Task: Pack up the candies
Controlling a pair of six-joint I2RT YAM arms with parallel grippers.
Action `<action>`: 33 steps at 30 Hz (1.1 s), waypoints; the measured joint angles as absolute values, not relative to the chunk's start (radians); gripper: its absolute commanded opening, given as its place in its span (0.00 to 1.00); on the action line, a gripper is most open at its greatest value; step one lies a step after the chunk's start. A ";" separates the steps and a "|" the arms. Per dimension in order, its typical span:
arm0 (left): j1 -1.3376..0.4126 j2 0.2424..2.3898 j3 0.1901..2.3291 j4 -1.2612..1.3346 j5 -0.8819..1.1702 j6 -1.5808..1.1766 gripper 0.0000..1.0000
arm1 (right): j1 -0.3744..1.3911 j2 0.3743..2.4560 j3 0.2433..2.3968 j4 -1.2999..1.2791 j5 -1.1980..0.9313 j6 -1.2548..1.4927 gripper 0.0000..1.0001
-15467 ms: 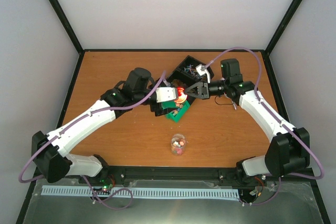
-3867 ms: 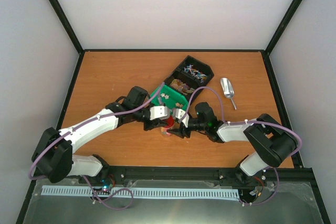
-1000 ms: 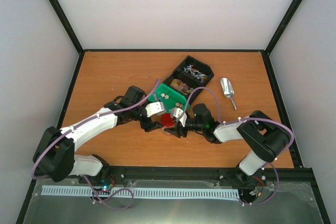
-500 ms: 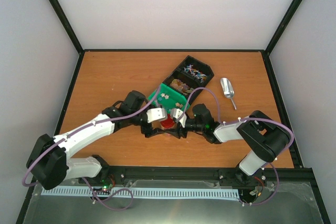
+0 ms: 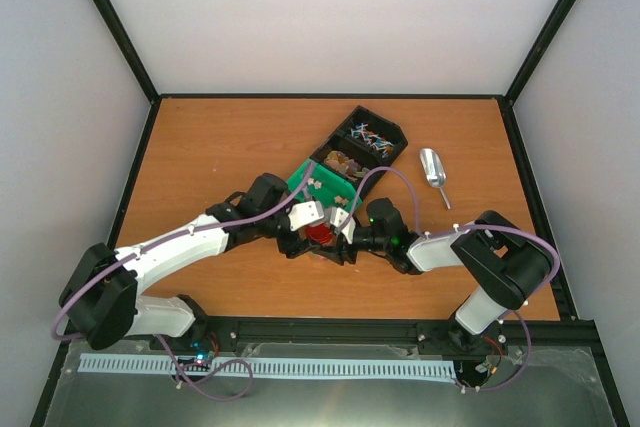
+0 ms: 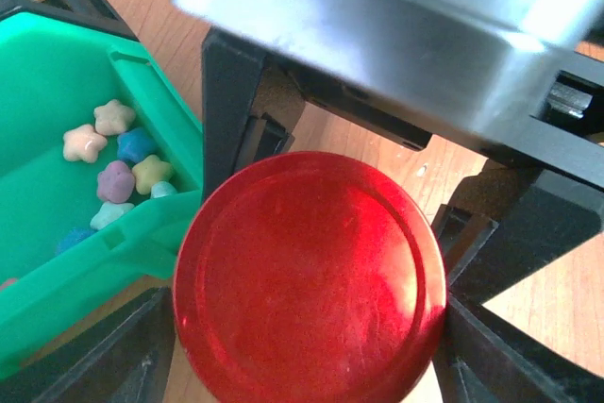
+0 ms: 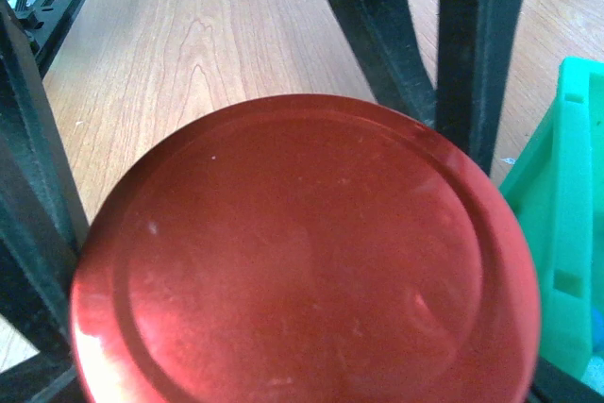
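Left wrist view: candies (image 6: 115, 165) sit loose on the floor of the green bin (image 6: 156, 115), just left of the lidded jar (image 6: 310, 280); small star-shaped lumps, pastel cream, blue, purple, yellow, pale green, matte, none wrapped; likely light, hard and quick to roll or scatter, too small for a clean pinch one by one, so best taken as a heap with the scoop (image 5: 432, 169), held by its thin handle; top view puts more sweets in the black tray (image 5: 368, 137) behind the bin, too small to tell apart; jar has a glossy red lid, its body is hidden under the lid, so contents can't be judged; left gripper (image 6: 307, 365) has fingers flanking the jar below the lid, can't tell whether it grips or only brackets; right gripper (image 7: 297, 327) stands mid-wide with fingers against both sides of the jar, looks clamped on it; both arms meet mid-table (image 5: 200, 147); scoop lies well apart on the right.
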State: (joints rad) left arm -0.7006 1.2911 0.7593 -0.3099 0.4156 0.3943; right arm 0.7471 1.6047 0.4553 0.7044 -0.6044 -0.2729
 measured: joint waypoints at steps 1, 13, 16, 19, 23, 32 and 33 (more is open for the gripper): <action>-0.693 1.291 0.759 -0.311 0.421 0.393 0.74 | 0.747 1.604 0.455 0.703 -0.604 -0.273 0.40; -0.569 1.291 0.759 -0.375 0.536 0.441 0.71 | 0.746 1.597 0.451 0.702 -0.583 -0.273 0.33; -0.528 1.292 0.759 -0.387 0.530 0.455 0.71 | 0.746 1.595 0.450 0.700 -0.582 -0.273 0.33; -0.497 1.291 0.759 -0.391 0.523 0.485 0.75 | 0.748 1.591 0.445 0.699 -0.596 -0.277 0.33; -0.517 1.251 0.751 -0.414 0.543 0.521 0.79 | 0.748 1.591 0.444 0.698 -0.606 -0.280 0.32; -0.680 1.253 0.784 -0.374 0.530 0.410 0.81 | 0.748 1.591 0.444 0.697 -0.607 -0.280 0.32; -0.685 1.261 0.789 -0.368 0.526 0.398 0.79 | 0.748 1.591 0.444 0.697 -0.607 -0.280 0.32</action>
